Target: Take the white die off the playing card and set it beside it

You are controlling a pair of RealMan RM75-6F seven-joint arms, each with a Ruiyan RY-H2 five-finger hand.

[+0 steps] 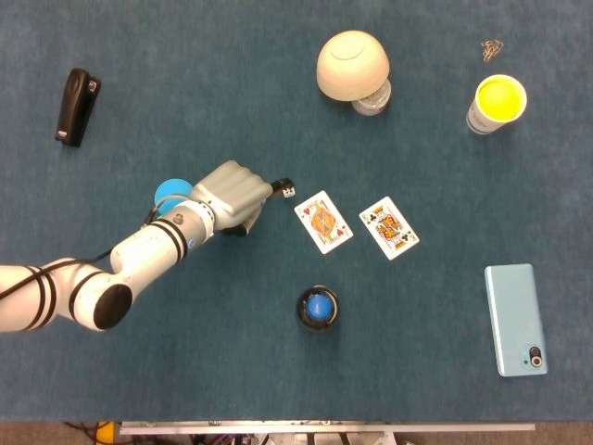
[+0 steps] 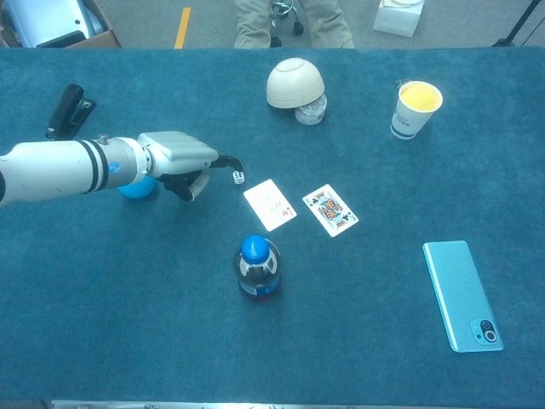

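The small white die (image 1: 288, 192) (image 2: 238, 177) lies on the blue cloth just left of the red face card (image 1: 323, 222) (image 2: 270, 204), clear of it. A second card (image 1: 389, 227) (image 2: 330, 210) lies to the right. My left hand (image 1: 232, 195) (image 2: 174, 153) is left of the die. One dark fingertip (image 2: 232, 160) reaches toward the die and touches it. The thumb sits back under the palm, and nothing is held. My right hand shows in neither view.
A blue ball (image 1: 170, 192) (image 2: 136, 187) sits right behind my left wrist. A blue-capped bottle (image 1: 318, 308) (image 2: 259, 266) stands below the cards. Farther off are an upturned bowl (image 1: 352, 63), a yellow-filled cup (image 1: 496, 102), a phone (image 1: 515, 318) and a black stapler (image 1: 76, 106).
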